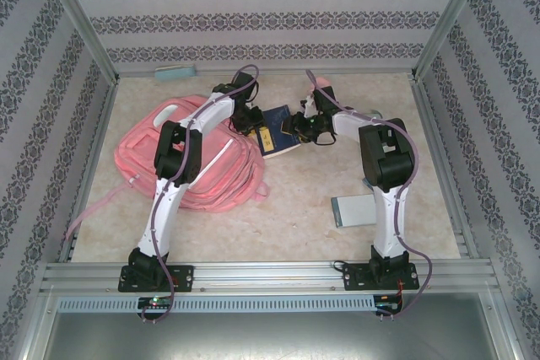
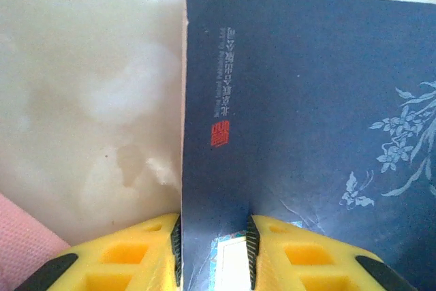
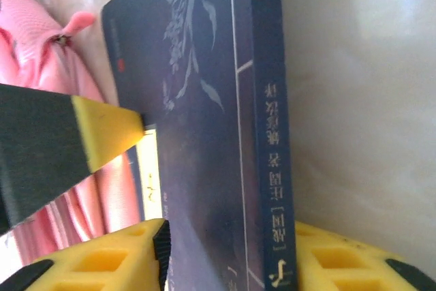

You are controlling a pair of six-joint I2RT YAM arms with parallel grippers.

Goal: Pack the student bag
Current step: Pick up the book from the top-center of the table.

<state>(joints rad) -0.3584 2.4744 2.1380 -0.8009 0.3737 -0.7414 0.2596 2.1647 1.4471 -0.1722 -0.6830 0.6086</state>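
Observation:
The student bag [image 1: 139,158] is a large pink backpack lying flat on the left of the table; its fabric also shows in the wrist views [image 2: 20,236] [image 3: 41,46]. Just right of it, at table centre, a dark blue book [image 1: 274,131] is tilted up off the table. My left gripper [image 1: 251,120] is shut on the book's corner by a yellow label [image 2: 213,250]. One of its yellow fingers [image 3: 109,131] rests on the cover [image 3: 204,134]. My right gripper [image 1: 305,128] is closing across the book's spine end [image 3: 230,257]. Both arms meet over the book [image 2: 306,100].
A flat grey-white booklet [image 1: 354,211] lies on the table beside the right arm. A teal object [image 1: 175,72] sits against the back wall, and a pink item [image 1: 321,83] lies near the back centre. Patterned walls and a metal frame enclose the table.

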